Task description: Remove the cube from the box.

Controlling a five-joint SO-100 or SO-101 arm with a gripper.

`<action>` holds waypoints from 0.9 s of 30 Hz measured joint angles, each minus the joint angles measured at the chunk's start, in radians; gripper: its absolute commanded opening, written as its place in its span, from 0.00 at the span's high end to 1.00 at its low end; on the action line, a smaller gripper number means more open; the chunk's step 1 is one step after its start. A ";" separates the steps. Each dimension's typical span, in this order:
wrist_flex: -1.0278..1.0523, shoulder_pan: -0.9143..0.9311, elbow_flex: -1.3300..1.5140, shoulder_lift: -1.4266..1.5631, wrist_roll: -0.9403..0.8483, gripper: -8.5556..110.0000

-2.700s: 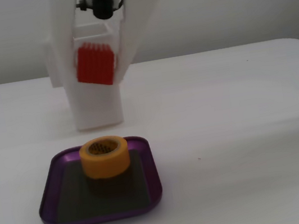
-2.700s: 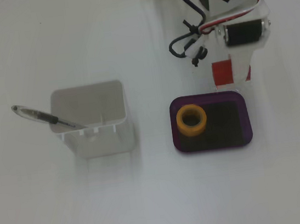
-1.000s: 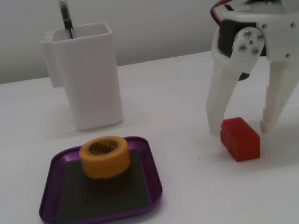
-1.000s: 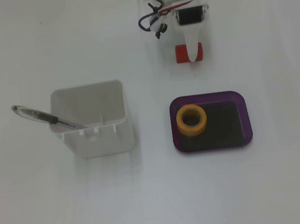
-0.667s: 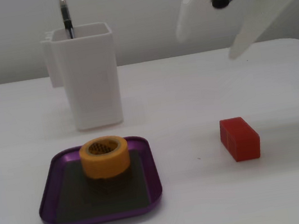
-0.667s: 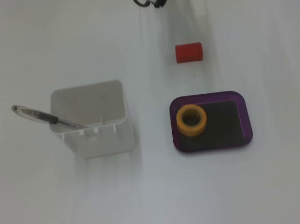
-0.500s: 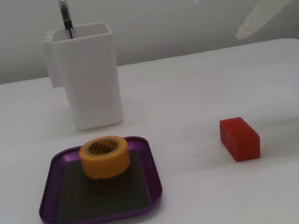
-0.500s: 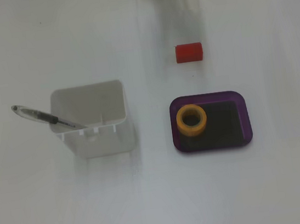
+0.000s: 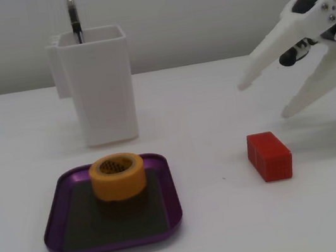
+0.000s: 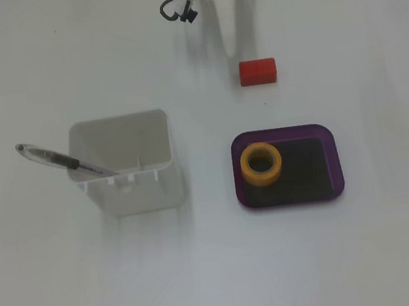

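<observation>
The red cube (image 9: 269,156) lies on the white table, outside the box and to its right in a fixed view; in the top-down fixed view it (image 10: 258,71) lies above the box. The purple box (image 9: 57,217) (image 10: 328,137) holds only a yellow-orange ring of tape (image 9: 118,176) (image 10: 261,164). My white gripper (image 9: 261,99) is open and empty, raised above the table, up and to the right of the cube. In the top-down fixed view the gripper (image 10: 232,50) hangs just left of the cube.
A tall white square container (image 9: 99,86) (image 10: 124,162) with a pen (image 10: 64,162) in it stands behind the box. The gripper and a cable are at the picture's top edge in the top-down fixed view.
</observation>
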 measured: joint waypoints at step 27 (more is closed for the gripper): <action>0.081 0.032 0.141 0.000 0.064 0.93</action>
